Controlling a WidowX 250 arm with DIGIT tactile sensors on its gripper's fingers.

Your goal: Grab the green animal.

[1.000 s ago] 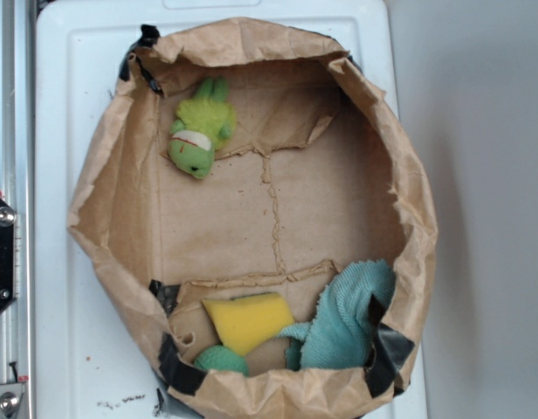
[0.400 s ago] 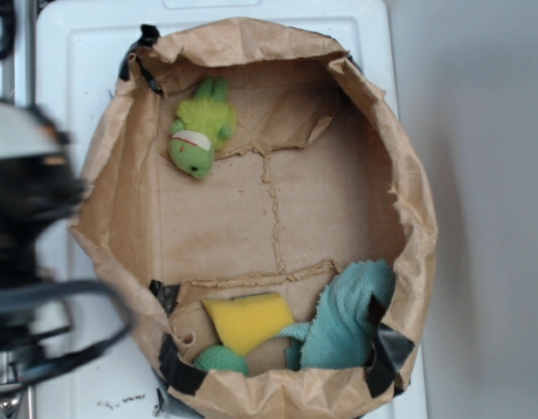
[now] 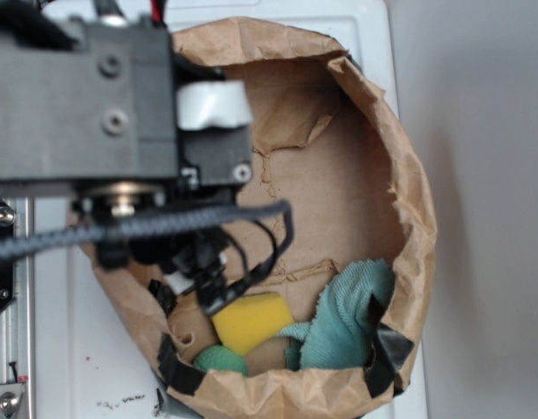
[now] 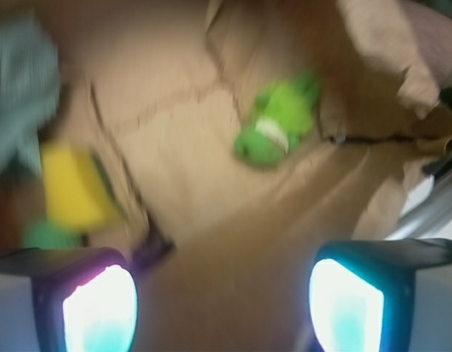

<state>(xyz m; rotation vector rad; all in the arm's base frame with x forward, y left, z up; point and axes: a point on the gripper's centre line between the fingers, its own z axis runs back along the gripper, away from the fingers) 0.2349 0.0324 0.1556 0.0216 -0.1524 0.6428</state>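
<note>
- So at this point the grab hadn't happened: the green animal (image 4: pixel 276 126) was lying loose on the brown paper floor of the paper bag (image 3: pixel 409 188), nothing touching it.
- The gripper (image 4: pixel 222 308) was spread wide, its two lit-up pads (image 4: pixel 100 312) far apart with only bare paper between them. Empty hand, basically.
- In the wrist view the toy sat up ahead of the jaws and a bit to the right, well apart from them, close to the crumpled bag wall. That view was pretty blurry, so I couldn't make out much beyond the lime body and a pale band on the head.
- From the exterior view the arm (image 3: pixel 86 105) blocked the upper left of the bag, and the toy wasn't visible there at all.
- My guess on what was left: pretty much everything. Line up over the toy, drop down, close on it, lift.
- Counting stuff: one green animal, one yellow sponge (image 3: pixel 251 321), one teal cloth (image 3: pixel 348 319), one darker green rounded lump (image 3: pixel 219 359), one bag.
- The sponge, cloth and lump were bunched together at the opposite end of the bag from the toy, so nothing crowded it.
</note>
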